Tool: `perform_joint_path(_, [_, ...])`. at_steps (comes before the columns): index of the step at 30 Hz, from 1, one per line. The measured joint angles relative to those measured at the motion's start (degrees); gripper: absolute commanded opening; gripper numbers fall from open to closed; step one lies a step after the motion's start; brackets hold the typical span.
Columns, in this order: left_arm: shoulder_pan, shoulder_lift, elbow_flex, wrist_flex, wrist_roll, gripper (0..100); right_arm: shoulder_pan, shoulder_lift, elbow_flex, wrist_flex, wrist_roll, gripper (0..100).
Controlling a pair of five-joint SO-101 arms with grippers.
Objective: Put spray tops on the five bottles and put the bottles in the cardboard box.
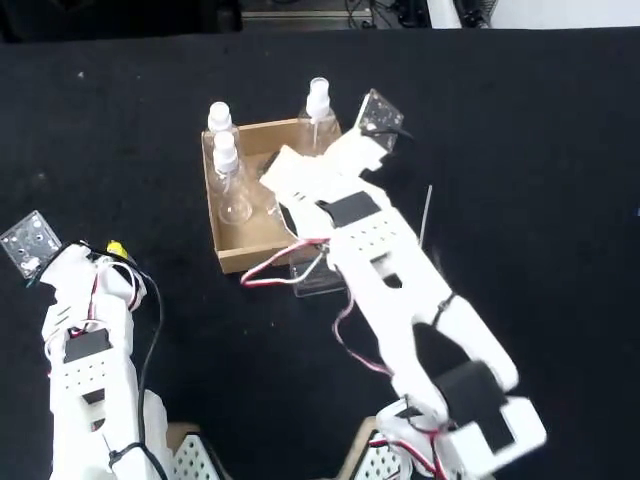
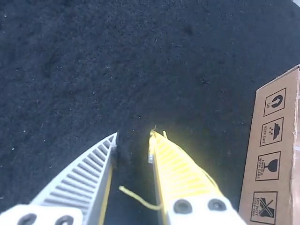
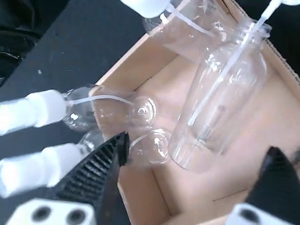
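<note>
Cardboard box (image 1: pixel 245 257) sits toward the back of the black table (image 1: pixel 520 120), and the right arm stretches over it from the near side. The right end effector (image 3: pixel 197 146) hangs above the inside of the box with its black jaws spread wide, gripping nothing. A clear bottle (image 3: pixel 220 93) stands on the box floor between them, neither jaw closed on it, with a thin tube running down inside it. Two more bottles (image 1: pixel 228 170) with white spray tops (image 1: pixel 219 115) stand side by side just inside the box's left wall. Another capped bottle (image 1: pixel 318 115) stands at the back corner.

Just in front of the box, under the right arm, lies a clear plastic piece (image 1: pixel 320 278). A thin pale stick (image 1: pixel 428 215) lies on the table off to the right.

The left arm is well apart at the near left corner. The left end effector (image 2: pixel 133 136) hovers over bare table, its grey and yellow fingers a little apart with nothing between them. The box's printed side wall is off to one side.
</note>
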Motion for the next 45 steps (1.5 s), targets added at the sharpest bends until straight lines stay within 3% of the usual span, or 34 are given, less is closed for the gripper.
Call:
perform_joint_path(27, [0.0, 0.0, 0.0, 0.0, 0.0, 9, 3.69, 19.16, -10.81, 0.0, -1.93, 34.0])
perform_joint_path(38, [0.0, 0.0, 0.0, 0.0, 0.0, 9, 3.69, 19.25, -10.9, 3.6, -6.59, 33.7])
perform_joint_path(45, [0.0, 0.0, 0.0, 0.0, 0.0, 9, 3.69, 19.25, -10.9, 4.13, -6.59, 19.5])
